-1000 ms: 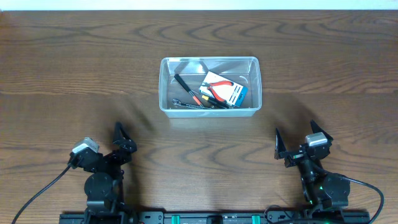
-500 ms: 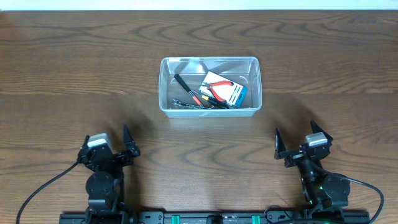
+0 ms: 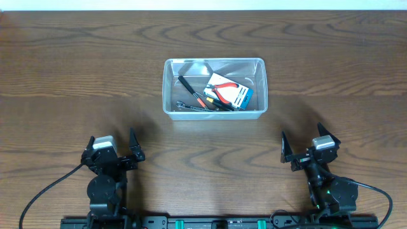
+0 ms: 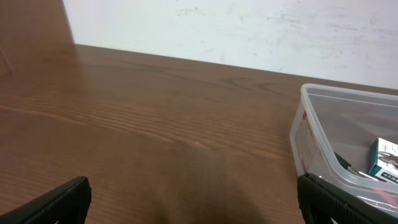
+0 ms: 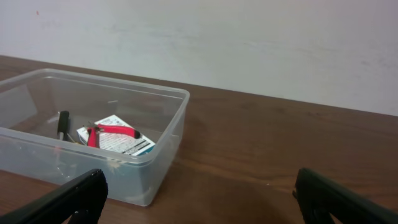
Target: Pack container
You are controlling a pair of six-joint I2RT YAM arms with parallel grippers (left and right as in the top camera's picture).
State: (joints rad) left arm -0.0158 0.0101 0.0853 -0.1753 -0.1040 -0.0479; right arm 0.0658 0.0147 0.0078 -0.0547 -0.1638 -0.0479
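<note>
Finding: the container [image 3: 213,60] stands on the table [image 3: 76,63] with its long axis running left to right, square to the line along which either arm would reach. Inside it, toward its right end, red-handled pliers [image 3: 222,89] lie on a white-and-blue box [image 3: 236,97]. A black-handled tool [image 3: 186,84] lies toward its left end. A few smaller tools by its near wall are too small to name.

Both grippers sit on the near side of the container, well apart from it. The left gripper [image 3: 113,145] is out beyond the container's left end and the right gripper [image 3: 304,141] out beyond its right end. The container therefore lies ahead and inward of each. The wrist views agree: the left one catches the container [image 4: 311,143] only at its right edge, and the right one shows the container [image 5: 112,83] at its left.

Each gripper is spread wide with nothing between its jaws.

We judge neither arm clearly nearer; the right may be nearer by a slight margin. We see nothing loose outside the container, so the packing looks done or nearly so. Any further reach would have to run forward and inward toward the container's near wall.
</note>
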